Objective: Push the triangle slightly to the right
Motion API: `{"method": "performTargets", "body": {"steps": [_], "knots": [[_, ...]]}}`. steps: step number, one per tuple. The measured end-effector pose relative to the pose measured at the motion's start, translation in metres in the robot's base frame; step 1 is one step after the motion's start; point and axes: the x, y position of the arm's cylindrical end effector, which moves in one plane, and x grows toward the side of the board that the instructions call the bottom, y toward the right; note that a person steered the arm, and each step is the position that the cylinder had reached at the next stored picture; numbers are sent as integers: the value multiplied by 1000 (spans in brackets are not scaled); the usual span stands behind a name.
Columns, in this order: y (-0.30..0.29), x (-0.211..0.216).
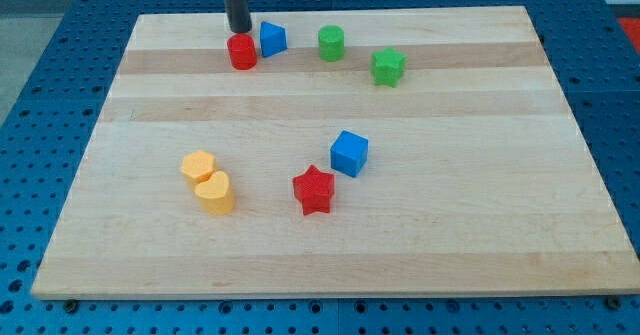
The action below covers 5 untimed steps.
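Observation:
The blue triangle block (273,39) sits near the view's top, left of centre, on the wooden board (480,225). A red cylinder (242,51) stands close to it on its left. My tip (240,29) stands just above the red cylinder and just left of the blue triangle, close to both.
A green cylinder (331,43) and a green star (388,66) lie to the right of the triangle. A blue cube (349,153) and a red star (314,189) sit mid-board. A yellow hexagon (198,165) and a yellow heart (215,192) lie lower left.

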Motion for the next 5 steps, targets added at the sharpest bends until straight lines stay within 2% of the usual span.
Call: {"method": "performTargets", "body": {"steps": [5], "knots": [[19, 22]]}}
